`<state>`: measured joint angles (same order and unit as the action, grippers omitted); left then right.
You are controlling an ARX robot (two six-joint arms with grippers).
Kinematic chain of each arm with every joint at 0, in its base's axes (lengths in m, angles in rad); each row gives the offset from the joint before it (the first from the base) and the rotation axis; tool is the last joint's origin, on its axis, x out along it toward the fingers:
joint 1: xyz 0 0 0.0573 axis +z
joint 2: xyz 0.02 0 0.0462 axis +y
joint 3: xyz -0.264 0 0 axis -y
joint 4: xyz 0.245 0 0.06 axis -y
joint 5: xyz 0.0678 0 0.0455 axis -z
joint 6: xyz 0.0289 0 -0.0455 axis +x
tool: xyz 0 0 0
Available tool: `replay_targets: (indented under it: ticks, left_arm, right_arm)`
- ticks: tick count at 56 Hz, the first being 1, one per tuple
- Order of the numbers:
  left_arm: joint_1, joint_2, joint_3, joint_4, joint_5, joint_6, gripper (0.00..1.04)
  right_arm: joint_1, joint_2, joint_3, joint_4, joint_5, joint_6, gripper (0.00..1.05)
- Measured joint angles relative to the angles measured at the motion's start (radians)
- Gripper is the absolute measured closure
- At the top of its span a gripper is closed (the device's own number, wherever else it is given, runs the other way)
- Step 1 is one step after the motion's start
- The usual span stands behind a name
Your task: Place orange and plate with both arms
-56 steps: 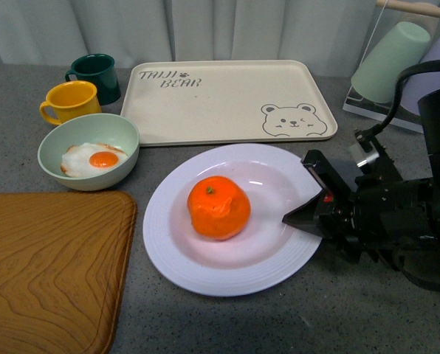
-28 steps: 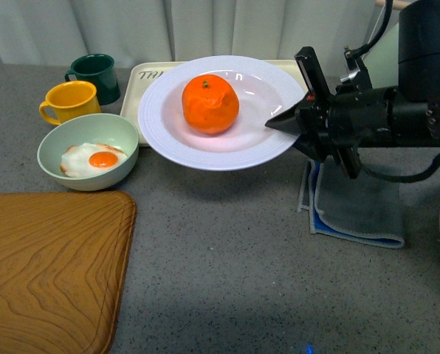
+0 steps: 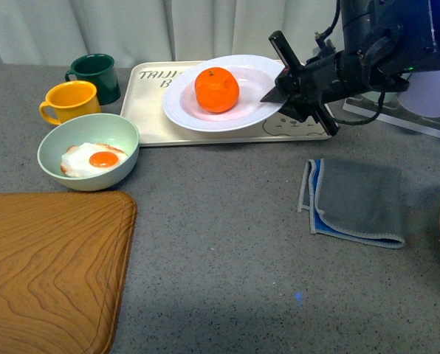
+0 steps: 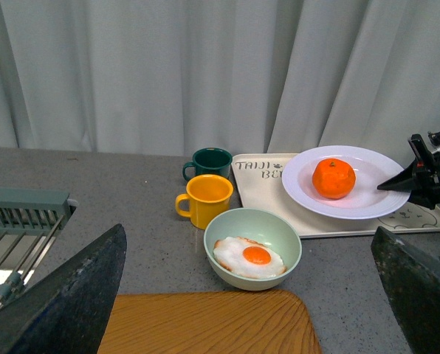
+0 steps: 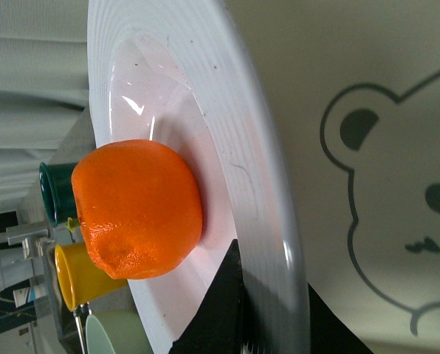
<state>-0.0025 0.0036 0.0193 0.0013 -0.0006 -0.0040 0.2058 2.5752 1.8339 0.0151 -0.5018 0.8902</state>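
The orange [image 3: 217, 89] rests in the white ridged plate [image 3: 183, 107], which hangs just above the cream bear tray [image 3: 150, 118]. My right gripper [image 3: 279, 92] is shut on the plate's right rim, one black finger over the rim and one under it. In the right wrist view the plate's rim [image 5: 268, 206] runs between the fingers, with the orange [image 5: 135, 210] beside them and the tray's bear drawing behind. In the left wrist view the plate [image 4: 301, 184] and the orange [image 4: 333, 178] are far off. My left gripper [image 4: 249, 295] is open and holds nothing.
A pale green bowl [image 3: 72, 133] with a fried egg, a yellow mug [image 3: 69, 101] and a dark green mug [image 3: 96, 75] stand left of the tray. A wooden board [image 3: 50, 273] fills the front left. A grey cloth [image 3: 356, 199] lies at the right.
My right gripper has lifted the plate with the orange off the table and carried it back and over the bear tray, uncovering the grey cloth.
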Motion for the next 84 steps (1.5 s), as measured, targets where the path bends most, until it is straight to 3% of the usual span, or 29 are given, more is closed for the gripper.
replay_targets:
  ticks: [3,11,16,31,33,36,42,47,50,55,60,67,71,84]
  left_arm:
    - [0.0,0.0,0.0,0.0,0.0,0.0,0.07]
    - [0.0,0.0,0.0,0.0,0.0,0.0,0.07]
    - [0.0,0.0,0.0,0.0,0.0,0.0,0.07]
    - [0.0,0.0,0.0,0.0,0.0,0.0,0.07]
    - [0.0,0.0,0.0,0.0,0.0,0.0,0.07]
    - [0.0,0.0,0.0,0.0,0.001,0.0,0.07]
    - [0.0,0.0,0.0,0.0,0.0,0.0,0.07]
    - [0.0,0.0,0.0,0.0,0.0,0.0,0.07]
    - [0.0,0.0,0.0,0.0,0.0,0.0,0.07]
    - [0.0,0.0,0.0,0.0,0.0,0.0,0.07]
    - [0.0,0.0,0.0,0.0,0.0,0.0,0.07]
    - [0.0,0.001,0.0,0.0,-0.002,0.0,0.07]
    - [0.0,0.0,0.0,0.0,-0.001,0.0,0.07]
    - [0.0,0.0,0.0,-0.001,-0.001,0.0,0.07]
  right_arm:
    - [0.0,0.011,0.031,-0.022,0.012,-0.008,0.99]
    - [-0.002,0.007,0.027,-0.047,0.077,-0.066,0.66]
    - [-0.005,-0.044,-0.066,-0.026,0.132,-0.131,0.47]
    - [-0.019,-0.327,-0.352,0.148,0.285,-0.349,0.07]
    - [-0.019,-0.386,-0.435,0.284,0.384,-0.402,0.11]
    - [-0.027,-0.521,-0.673,0.69,0.605,-0.613,0.26]
    - [-0.054,-0.738,-1.027,1.042,0.642,-0.779,0.44]
    - [-0.085,-0.938,-1.296,1.149,0.618,-0.84,0.58]
    - [-0.137,-1.163,-1.535,1.088,0.562,-0.864,0.72]
    - [-0.192,-1.444,-1.73,0.891,0.517,-0.875,0.87]
    - [-0.203,-1.882,-1.828,0.483,0.507,-0.88,1.03]
    - [-0.203,-2.419,-1.828,0.063,0.5,-0.886,1.04]
    - [-0.203,-2.539,-1.828,-0.007,0.5,-0.886,1.04]
    - [-0.203,-2.57,-1.828,-0.013,0.5,-0.886,1.04]
